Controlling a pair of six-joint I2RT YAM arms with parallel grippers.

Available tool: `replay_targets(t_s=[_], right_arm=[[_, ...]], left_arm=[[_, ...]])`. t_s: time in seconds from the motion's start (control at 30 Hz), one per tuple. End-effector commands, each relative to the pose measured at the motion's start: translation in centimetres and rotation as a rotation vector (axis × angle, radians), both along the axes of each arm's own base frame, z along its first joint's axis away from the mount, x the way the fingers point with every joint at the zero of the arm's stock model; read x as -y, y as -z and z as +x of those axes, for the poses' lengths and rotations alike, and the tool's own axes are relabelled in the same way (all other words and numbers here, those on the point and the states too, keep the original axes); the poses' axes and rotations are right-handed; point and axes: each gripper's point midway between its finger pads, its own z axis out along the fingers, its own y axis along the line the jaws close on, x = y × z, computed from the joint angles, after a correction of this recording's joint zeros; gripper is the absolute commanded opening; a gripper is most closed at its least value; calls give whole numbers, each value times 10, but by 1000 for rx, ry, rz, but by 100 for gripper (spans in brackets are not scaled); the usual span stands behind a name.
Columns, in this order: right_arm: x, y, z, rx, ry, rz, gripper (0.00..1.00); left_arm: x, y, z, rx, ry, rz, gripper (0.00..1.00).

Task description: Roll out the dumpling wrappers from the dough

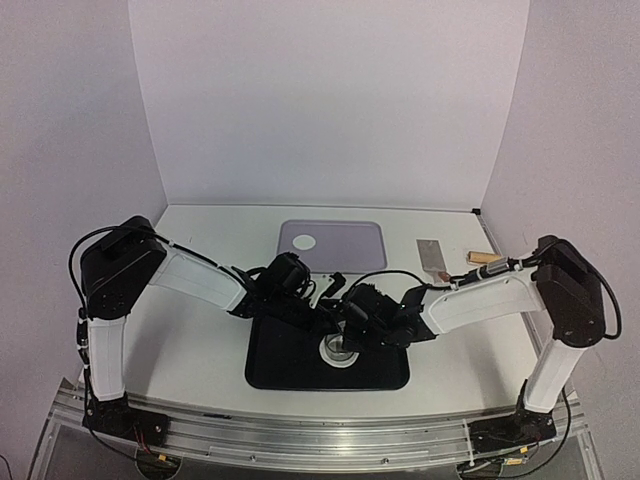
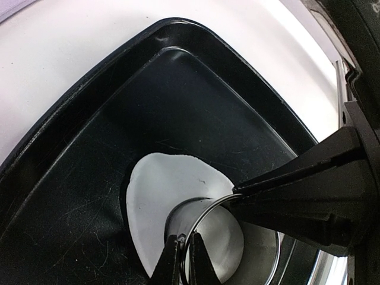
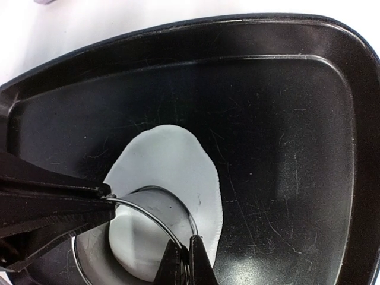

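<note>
A flattened sheet of white dough [image 2: 157, 181] lies in the black tray [image 1: 285, 372]; it also shows in the right wrist view [image 3: 169, 154]. A small metal ring cutter [image 1: 338, 349] stands on the dough. My left gripper [image 2: 183, 261] is shut on the cutter's rim [image 2: 205, 211] on one side. My right gripper [image 3: 185, 264] is shut on the rim [image 3: 148, 208] on the opposite side. White dough shows inside the ring. One round white dumpling wrapper [image 1: 304, 241] lies on the purple mat [image 1: 350, 248] at the back.
A flat metal scraper [image 1: 432, 256] and a wooden-handled tool [image 1: 487, 258] lie at the back right of the white table. The tray's raised walls [image 3: 332, 71] surround the dough. Both arms meet over the tray's middle.
</note>
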Motion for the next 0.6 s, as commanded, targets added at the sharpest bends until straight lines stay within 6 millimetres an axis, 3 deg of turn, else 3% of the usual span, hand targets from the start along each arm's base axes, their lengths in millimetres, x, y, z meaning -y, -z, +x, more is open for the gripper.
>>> replay_targets(t_s=[0.0, 0.07, 0.13, 0.27, 0.37, 0.47, 0.57], right_arm=[[117, 67, -34, -193, 83, -317, 0], [126, 68, -32, -198, 83, -338, 0], [115, 72, -27, -207, 59, -336, 0], [73, 69, -7, -198, -3, -286, 0], [74, 61, -2, -168, 21, -279, 0], [93, 68, -29, -182, 117, -285, 0], [81, 73, -57, -168, 152, -274, 0]], left_arm=[[-93, 103, -95, -334, 87, 447, 0], [-70, 88, -113, -334, 169, 396, 0], [-52, 75, -121, -379, 190, 341, 0], [-34, 62, -100, -297, 192, 294, 0], [-47, 77, -85, -230, 170, 335, 0], [-63, 98, -79, -125, 198, 374, 0], [-62, 104, -73, -90, 223, 366, 0]])
